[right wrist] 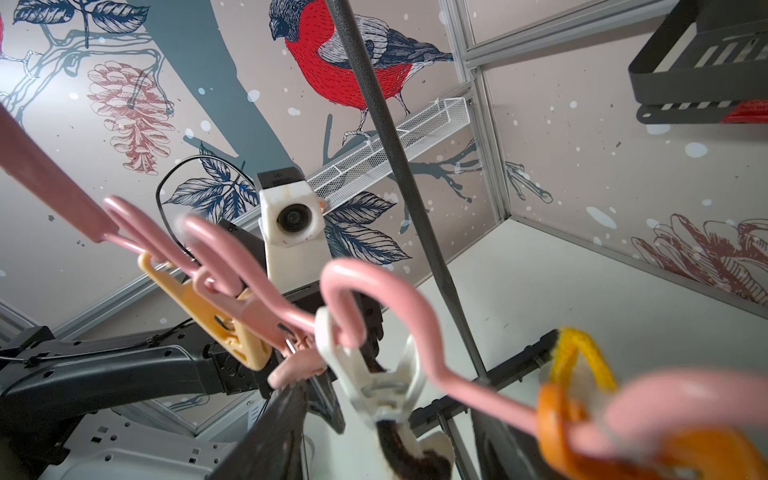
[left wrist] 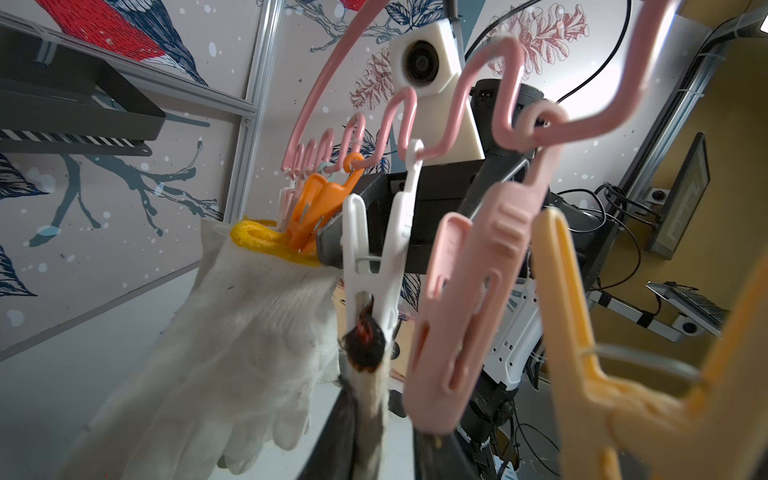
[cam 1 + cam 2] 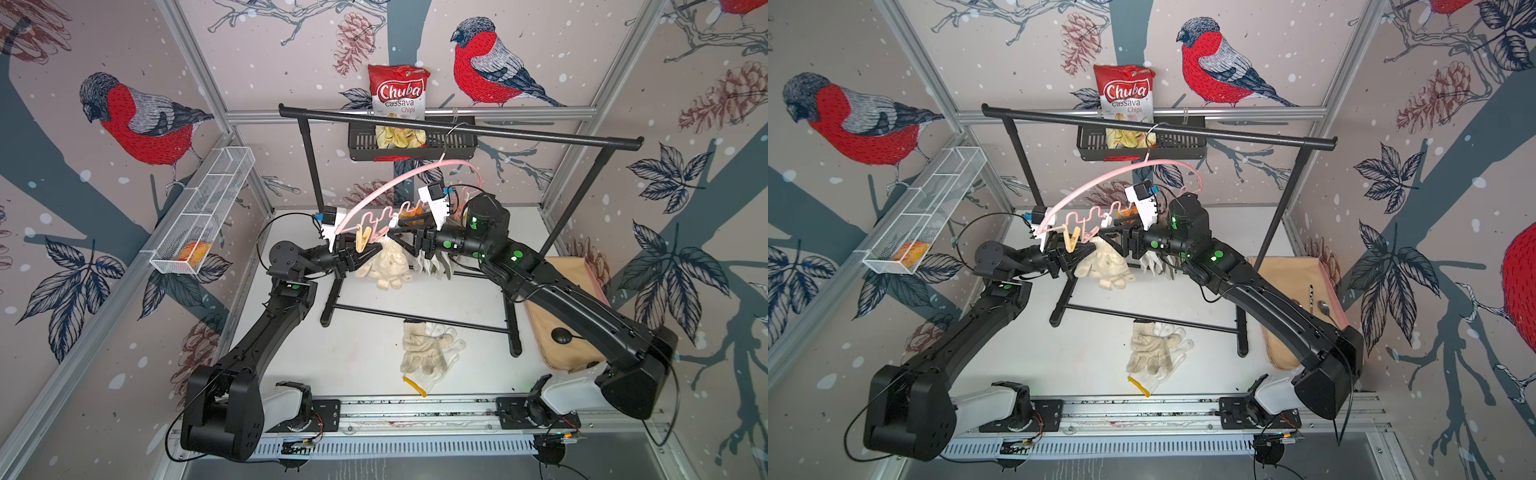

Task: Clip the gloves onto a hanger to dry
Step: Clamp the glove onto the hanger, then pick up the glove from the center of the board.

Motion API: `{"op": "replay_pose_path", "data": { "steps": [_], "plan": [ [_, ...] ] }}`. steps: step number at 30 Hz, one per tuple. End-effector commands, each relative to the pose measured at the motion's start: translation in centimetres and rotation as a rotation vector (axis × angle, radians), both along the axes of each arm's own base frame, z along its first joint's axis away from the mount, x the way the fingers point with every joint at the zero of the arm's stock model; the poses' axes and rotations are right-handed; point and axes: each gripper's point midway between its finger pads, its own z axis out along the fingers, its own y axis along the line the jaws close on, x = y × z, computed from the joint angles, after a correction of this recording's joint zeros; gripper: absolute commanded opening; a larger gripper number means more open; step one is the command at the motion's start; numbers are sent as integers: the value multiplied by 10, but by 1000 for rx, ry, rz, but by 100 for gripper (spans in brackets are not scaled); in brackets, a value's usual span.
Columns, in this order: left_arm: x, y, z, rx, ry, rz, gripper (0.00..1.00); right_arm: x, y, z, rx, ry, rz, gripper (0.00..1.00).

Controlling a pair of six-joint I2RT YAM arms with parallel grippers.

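With left pincer and right pincer both spread just under the pink hanger, back away slowly, sideways, not downward. Check for the white peg's firm bite on the cream knitted glove hanging beneath the hanger.

**Item:** snack bag, red and white, standing in the black basket on the back wall.

**Brand name:** "Chuba", in large white script on a red panel across the upper front of the bag.

**Product name:** "Cassava" in darker letters on the white field just under the brand. "Chips" sits below it, in smaller reddish letters set towards the right.

**Legibility:** all three words read clearly in both top views.

**Other print on the bag:** a small emblem near the top edge and a tiny line beside "Chips", both too small to read.

**Monitor**, seen in the left wrist view: pale lines on the screen, nothing legible.
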Motion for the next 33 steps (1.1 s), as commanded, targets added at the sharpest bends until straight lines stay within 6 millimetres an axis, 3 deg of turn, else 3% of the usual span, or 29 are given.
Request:
{"op": "replay_pose_path", "data": {
  "steps": [1,8,16,20,25,30,33],
  "plan": [
    [7,10,1,-14,-45,82,32,2,-7,4,11,-22,-35,68],
    [19,21,-10,29,-56,232,44,-5,-16,2,-6,-7,-38,69],
    [32,44,-40,177,26,471,44,-15,-51,2,31,11,-141,69],
    [24,53,-48,188,54,535,43,-18,-73,-10,7,32,-220,69],
    [-3,73,-32,140,-18,668,43,-21,-95,-17,9,43,-304,68],
    [-34,110,-15,121,-41,885,75,-15,-114,-22,3,67,-412,68],
    [-52,128,-12,145,-33,986,86,-10,-123,-26,-24,80,-470,67]
  ]
}}
